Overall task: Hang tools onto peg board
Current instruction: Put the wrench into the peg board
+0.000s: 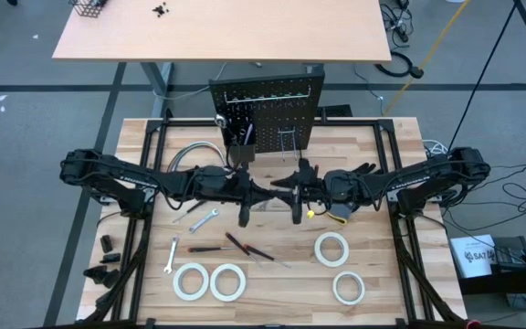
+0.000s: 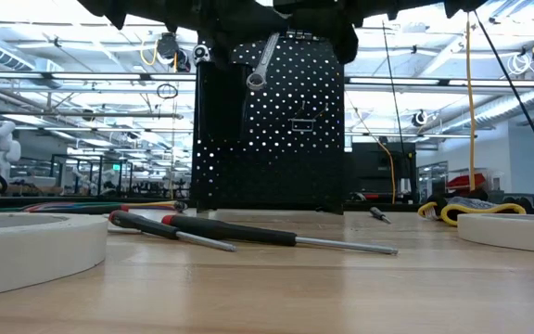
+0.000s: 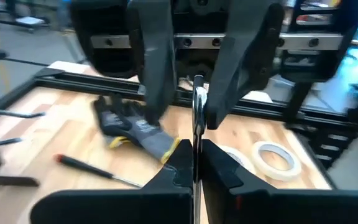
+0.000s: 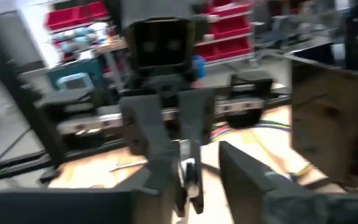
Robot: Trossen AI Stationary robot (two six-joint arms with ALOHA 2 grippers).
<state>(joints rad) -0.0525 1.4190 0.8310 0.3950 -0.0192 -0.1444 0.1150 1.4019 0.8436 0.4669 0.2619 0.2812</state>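
Silver flat wrench (image 3: 198, 118), black perforated peg board (image 1: 268, 110)

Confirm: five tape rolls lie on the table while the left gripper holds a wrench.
Not five: the high view shows four tape rolls on the table. The left gripper does hold a wrench.

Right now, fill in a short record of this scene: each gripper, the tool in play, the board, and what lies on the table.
left gripper: shut on the wrench, above mid-table
right gripper: open, facing the left one, fingers either side of the same wrench
wrench: silver, lifted off the table, in front of the peg board
peg board: upright at the table's far edge
on table: four tape rolls, screwdrivers
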